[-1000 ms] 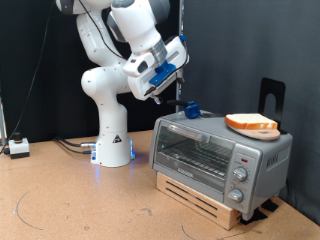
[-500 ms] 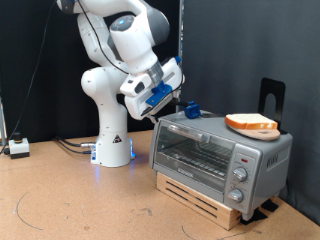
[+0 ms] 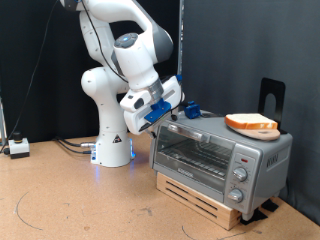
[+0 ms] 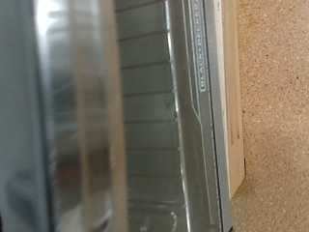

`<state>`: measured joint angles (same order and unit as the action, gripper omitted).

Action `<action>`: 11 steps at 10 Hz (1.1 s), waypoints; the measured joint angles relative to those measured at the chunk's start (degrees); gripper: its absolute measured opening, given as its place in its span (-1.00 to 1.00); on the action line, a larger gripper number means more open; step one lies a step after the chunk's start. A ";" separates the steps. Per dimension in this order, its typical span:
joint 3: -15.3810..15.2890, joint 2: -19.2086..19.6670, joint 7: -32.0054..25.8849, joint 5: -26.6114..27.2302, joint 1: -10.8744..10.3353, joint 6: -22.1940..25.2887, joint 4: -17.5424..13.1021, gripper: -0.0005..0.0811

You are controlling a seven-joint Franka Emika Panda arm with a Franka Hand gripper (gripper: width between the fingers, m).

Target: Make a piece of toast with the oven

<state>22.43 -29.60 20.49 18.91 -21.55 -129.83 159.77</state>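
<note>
The silver-grey oven [image 3: 222, 156] stands on a wooden base at the exterior view's right, with its glass door closed. The piece of toast [image 3: 252, 124] lies on top of the oven near its right end. My gripper [image 3: 163, 112], with blue parts, hangs just off the oven's upper left corner, level with the top of the door. The wrist view shows the oven's glass door and wire rack [image 4: 154, 116] very close, with a blurred bar [image 4: 92, 126] across it. The fingers do not show there.
A small blue object [image 3: 190, 108] sits on the oven's top at its left end. A black stand [image 3: 272, 95] rises behind the oven. A wooden pallet [image 3: 205, 196] lies under the oven. The arm's white base [image 3: 112, 148] and a white box [image 3: 18, 147] are at the left.
My gripper has come down and slightly left, from above the oven's top to beside its upper left corner. The toast and oven have not moved.
</note>
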 joint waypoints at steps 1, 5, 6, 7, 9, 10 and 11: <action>0.00 1.23 -0.62 0.31 -0.17 -1.18 0.00 0.99; 1.76 3.44 -1.21 0.70 0.16 -1.71 -1.14 0.99; 2.49 3.99 -1.21 0.64 0.38 -1.71 -1.59 0.99; 3.05 4.69 -1.22 0.35 0.73 -1.83 -2.07 0.99; 3.70 6.96 -1.22 -0.37 1.53 -3.10 -3.34 0.99; 4.09 8.58 -1.22 -0.42 1.63 -3.77 -4.10 0.99; 4.41 10.34 -1.22 -0.42 1.65 -4.25 -5.00 0.99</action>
<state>26.84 -19.25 19.27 18.50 -19.89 -134.08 154.77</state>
